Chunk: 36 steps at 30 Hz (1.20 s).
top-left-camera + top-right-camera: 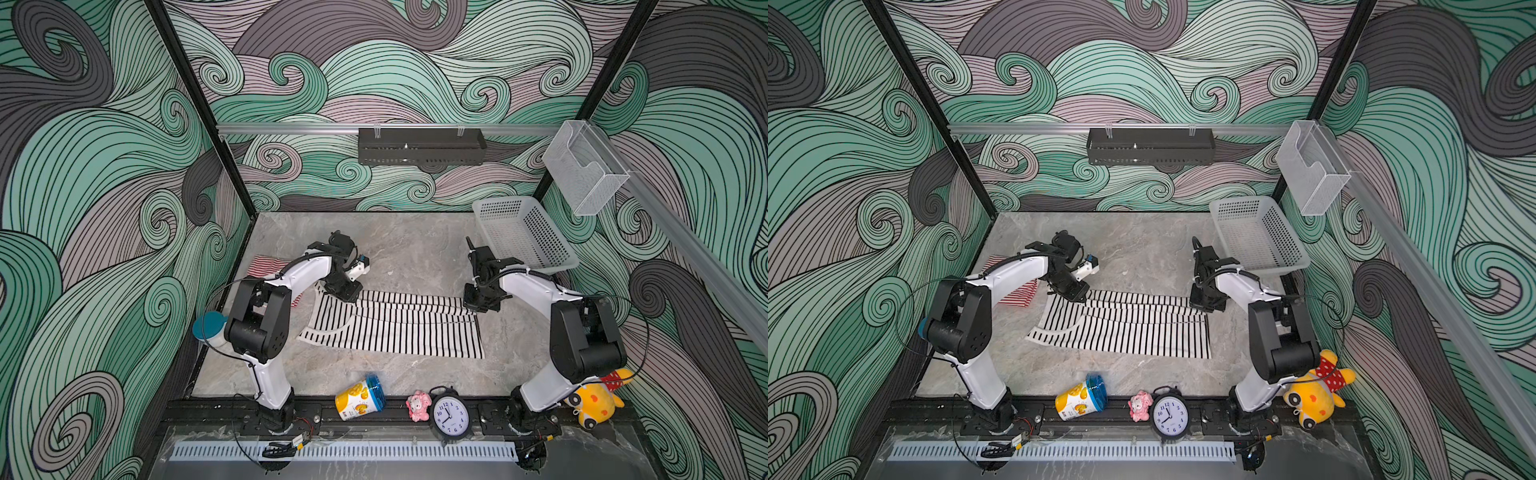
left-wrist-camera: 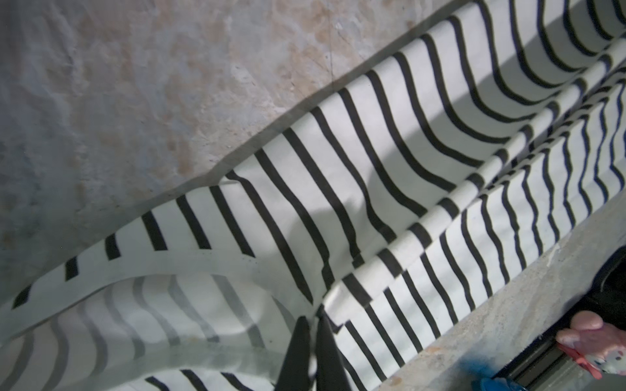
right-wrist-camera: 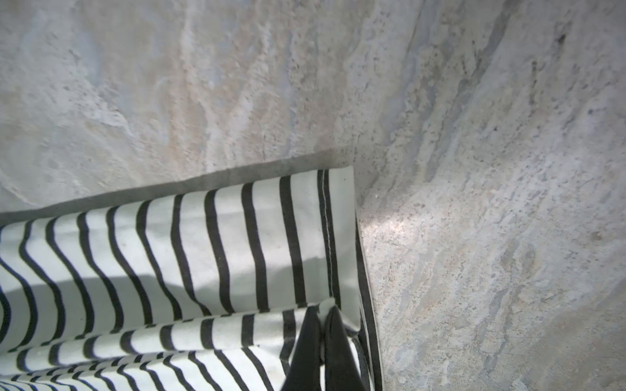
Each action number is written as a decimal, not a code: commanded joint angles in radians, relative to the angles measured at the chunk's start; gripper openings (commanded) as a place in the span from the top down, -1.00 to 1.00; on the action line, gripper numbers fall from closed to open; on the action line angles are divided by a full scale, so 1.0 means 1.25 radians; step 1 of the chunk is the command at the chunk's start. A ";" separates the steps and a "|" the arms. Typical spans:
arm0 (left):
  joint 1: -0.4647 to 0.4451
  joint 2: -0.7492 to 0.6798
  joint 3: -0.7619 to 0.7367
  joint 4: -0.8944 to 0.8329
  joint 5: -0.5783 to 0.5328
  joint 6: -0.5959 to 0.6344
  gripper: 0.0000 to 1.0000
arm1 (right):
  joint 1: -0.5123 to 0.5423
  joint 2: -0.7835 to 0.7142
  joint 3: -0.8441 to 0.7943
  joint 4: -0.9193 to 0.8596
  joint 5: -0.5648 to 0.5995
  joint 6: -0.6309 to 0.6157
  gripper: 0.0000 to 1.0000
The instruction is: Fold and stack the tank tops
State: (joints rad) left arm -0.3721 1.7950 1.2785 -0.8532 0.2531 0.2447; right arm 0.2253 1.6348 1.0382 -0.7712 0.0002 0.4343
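Observation:
The black-and-white tank top (image 1: 399,332) (image 1: 1133,332) lies spread across the middle of the table, its far long edge doubled over toward the front. My left gripper (image 1: 347,297) (image 2: 313,320) is shut on that folded edge at the strap end. My right gripper (image 1: 480,307) (image 3: 323,309) is shut on the same edge at the hem corner. Both wrist views show striped cloth (image 2: 372,169) (image 3: 203,243) pinched between the black fingers. The red-and-white tank top (image 1: 266,266) (image 1: 1017,295) lies at the far left, mostly hidden under my left arm.
A grey mesh basket (image 1: 523,237) stands at the back right. Along the front edge lie a yellow can (image 1: 359,397), a pink toy (image 1: 417,405), a black alarm clock (image 1: 451,415) and a yellow plush (image 1: 596,401). A teal lid (image 1: 210,324) sits by the left wall.

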 commanded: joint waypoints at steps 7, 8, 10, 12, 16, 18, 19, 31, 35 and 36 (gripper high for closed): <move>-0.024 0.005 -0.032 -0.006 -0.042 0.005 0.82 | -0.007 -0.025 -0.019 0.018 0.020 0.012 1.00; -0.025 0.013 -0.030 -0.007 -0.055 0.002 0.80 | -0.007 -0.028 -0.025 0.021 0.016 0.013 1.00; -0.026 0.030 -0.024 -0.014 -0.069 0.000 0.77 | -0.007 -0.037 -0.040 0.029 0.007 0.021 1.00; -0.026 0.043 -0.024 -0.017 -0.078 -0.003 0.74 | -0.006 -0.042 -0.056 0.041 -0.005 0.027 0.99; -0.027 0.063 -0.024 -0.022 -0.097 -0.009 0.69 | -0.005 -0.052 -0.083 0.055 -0.029 0.037 0.98; -0.028 0.065 -0.023 -0.030 -0.100 -0.010 0.66 | -0.005 -0.065 -0.099 0.060 -0.036 0.039 0.93; -0.028 0.064 -0.023 -0.037 -0.097 -0.007 0.65 | -0.005 -0.073 -0.105 0.059 -0.041 0.040 0.88; -0.026 -0.056 0.000 -0.118 -0.079 0.074 0.49 | -0.005 -0.218 -0.133 0.051 -0.096 0.072 0.44; -0.019 -0.020 0.020 -0.057 -0.186 0.043 0.50 | -0.005 -0.142 -0.097 0.056 -0.087 0.090 0.48; -0.011 -0.006 0.029 -0.045 -0.207 0.035 0.50 | -0.005 -0.123 -0.092 0.067 -0.088 0.093 0.49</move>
State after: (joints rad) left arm -0.3992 1.7515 1.2770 -0.9394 0.0925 0.3031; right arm 0.2203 1.4273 0.8948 -0.6975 -0.1081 0.5190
